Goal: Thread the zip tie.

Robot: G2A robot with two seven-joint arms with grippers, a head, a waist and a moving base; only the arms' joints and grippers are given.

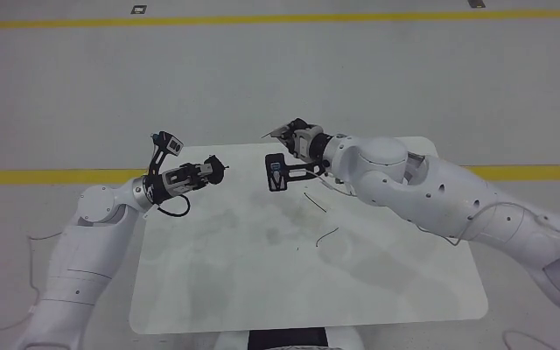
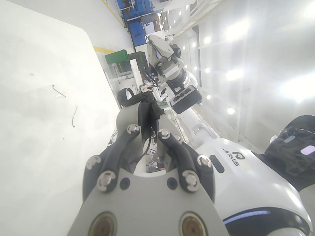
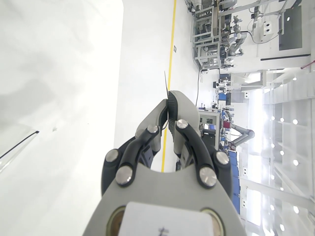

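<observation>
My right gripper (image 1: 286, 133) hangs over the table's far edge, shut on a thin black zip tie (image 3: 165, 82). The tie's pointed tail sticks out past the fingertips (image 3: 172, 99) and also shows as a dark sliver (image 1: 268, 135) in the top view. My left gripper (image 1: 217, 168) is at the table's far left, facing the right one across a gap. Its fingers (image 2: 141, 109) are closed on a bulky black piece with a ring-like loop. In the left wrist view the right gripper (image 2: 153, 76) shows beyond my left gripper (image 2: 145, 96).
Two loose black zip ties (image 1: 315, 202) (image 1: 329, 233) lie on the white table (image 1: 262, 289), right of centre. The left wrist view shows them too (image 2: 59, 90) (image 2: 74, 116). One tie (image 3: 19, 144) appears in the right wrist view. Yellow floor lines run behind the table.
</observation>
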